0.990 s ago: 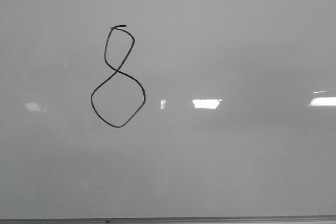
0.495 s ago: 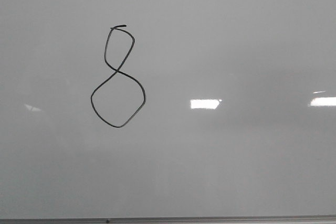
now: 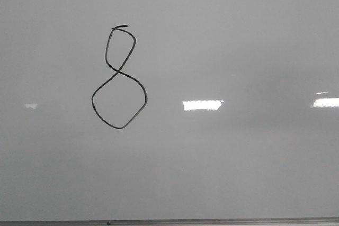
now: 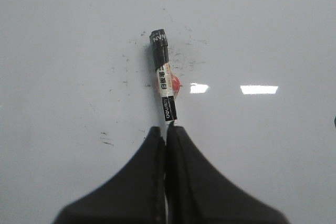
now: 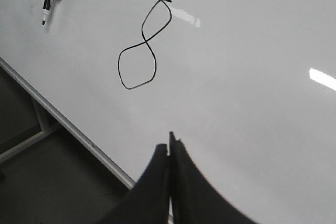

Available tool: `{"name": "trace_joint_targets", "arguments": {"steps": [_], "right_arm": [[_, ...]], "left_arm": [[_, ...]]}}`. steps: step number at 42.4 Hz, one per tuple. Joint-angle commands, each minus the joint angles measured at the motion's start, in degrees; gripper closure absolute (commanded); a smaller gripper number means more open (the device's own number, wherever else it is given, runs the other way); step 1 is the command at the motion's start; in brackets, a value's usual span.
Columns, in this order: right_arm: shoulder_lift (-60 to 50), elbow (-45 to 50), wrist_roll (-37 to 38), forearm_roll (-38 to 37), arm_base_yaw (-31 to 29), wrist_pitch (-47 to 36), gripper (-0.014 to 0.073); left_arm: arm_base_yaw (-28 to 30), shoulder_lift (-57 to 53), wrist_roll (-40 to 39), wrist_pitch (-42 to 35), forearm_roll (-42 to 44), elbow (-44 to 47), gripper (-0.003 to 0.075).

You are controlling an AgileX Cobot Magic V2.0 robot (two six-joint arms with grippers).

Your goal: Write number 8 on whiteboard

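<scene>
Change since earlier frames: nothing drawn is moving; only the light reflections (image 3: 202, 105) are drifting left along the middle of the front view.
Figure: the 8 (image 3: 118, 78) is sitting complete at upper left of centre, both loops closed.
Board: the whiteboard (image 3: 238, 168) is filling the front view, glossy, stiff and slippery; its grey frame is running along the bottom edge.
Marker: the marker (image 4: 164, 80) is lying in the upper centre of the left wrist view, beyond the fingertips; contact with the board cannot be told.
Handling: the marker is looking light and rigid; the mid-barrel is offering the best hold.
Left gripper (image 4: 166, 129): jaws are resting together, holding nothing.
Right gripper (image 5: 170, 148): jaws are resting together, empty.
Progress: writing is appearing finished.
</scene>
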Motion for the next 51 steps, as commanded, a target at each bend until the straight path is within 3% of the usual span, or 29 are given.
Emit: {"name": "trace_joint_targets", "arguments": {"steps": [1,44,51], "right_arm": [[0.1,-1.5,0.1,1.9,-0.4,-2.6,0.0662],[0.1,-1.5,0.1,1.9,-0.4,-2.8,0.0662],[-0.3,-0.2,0.8,-2.3,-0.4,-9.5,0.0662]], "left_arm": [[0.0,-0.8,0.1,-3.6,0.5,0.8,0.0741],[0.0,-0.7,0.1,-3.7,0.6,0.8,0.0741],[0.0,-0.7,0.1,-3.7,0.6,0.8,0.0741]]}}
